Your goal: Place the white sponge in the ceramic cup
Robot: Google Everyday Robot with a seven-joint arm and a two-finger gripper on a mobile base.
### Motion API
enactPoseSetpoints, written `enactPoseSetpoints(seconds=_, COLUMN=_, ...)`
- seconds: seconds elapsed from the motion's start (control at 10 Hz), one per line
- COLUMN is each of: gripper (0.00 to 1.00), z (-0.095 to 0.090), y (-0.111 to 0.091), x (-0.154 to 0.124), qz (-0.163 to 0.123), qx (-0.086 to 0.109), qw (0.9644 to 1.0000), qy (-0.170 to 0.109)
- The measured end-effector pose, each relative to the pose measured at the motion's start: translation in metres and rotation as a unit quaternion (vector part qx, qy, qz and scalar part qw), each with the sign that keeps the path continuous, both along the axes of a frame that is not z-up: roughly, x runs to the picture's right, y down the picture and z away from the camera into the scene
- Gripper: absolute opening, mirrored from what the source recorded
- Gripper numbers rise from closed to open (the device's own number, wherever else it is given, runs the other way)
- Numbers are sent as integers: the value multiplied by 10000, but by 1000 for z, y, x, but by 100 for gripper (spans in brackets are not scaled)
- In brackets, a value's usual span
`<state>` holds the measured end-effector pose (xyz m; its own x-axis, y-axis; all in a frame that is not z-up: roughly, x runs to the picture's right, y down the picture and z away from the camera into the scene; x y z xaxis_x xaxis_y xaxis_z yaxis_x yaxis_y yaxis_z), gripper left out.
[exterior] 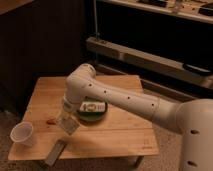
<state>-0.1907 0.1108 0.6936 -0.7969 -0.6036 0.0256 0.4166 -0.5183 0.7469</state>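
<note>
The ceramic cup (pixel 22 134), small, whitish and tapered, stands upright near the front left corner of the wooden table (pixel 125 135). My gripper (pixel 68 123) hangs from the white arm over the left middle of the table, right of the cup and apart from it. A white flat piece (pixel 94 106), which looks like the white sponge, lies on the green plate (pixel 92 117) just right of the gripper.
A small red thing (pixel 50 121) lies on the table between cup and gripper. A grey oblong block (pixel 56 152) lies at the front edge. Dark shelving (pixel 150 55) stands behind the table. My arm (pixel 125 100) spans the table's right half.
</note>
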Motion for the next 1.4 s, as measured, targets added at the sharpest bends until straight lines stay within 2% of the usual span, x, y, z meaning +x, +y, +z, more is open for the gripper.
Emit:
enactPoseSetpoints(seconds=0.2, gripper=8, z=-7, y=-12, x=-20, qz=158, qx=-24, qw=9993, qy=-326)
enactPoseSetpoints(seconds=0.4, gripper=8, z=-12, y=-20, x=-32, qz=244, qx=-19, qw=9983, qy=-531)
enactPoseSetpoints(seconds=0.7, gripper=8, z=-18, y=-32, x=-56, qz=247, qx=25, qw=9961, qy=-852)
enactPoseSetpoints(seconds=1.0, gripper=8, z=-22, y=-47, x=-83, qz=262, qx=96, qw=9919, qy=-1239)
enactPoseSetpoints(seconds=1.1, gripper=8, z=-24, y=-56, x=-93, qz=311, qx=156, qw=9894, qy=-1408)
enactPoseSetpoints(seconds=1.4, gripper=8, z=-30, y=-65, x=-119, qz=352, qx=244, qw=9848, qy=-1685)
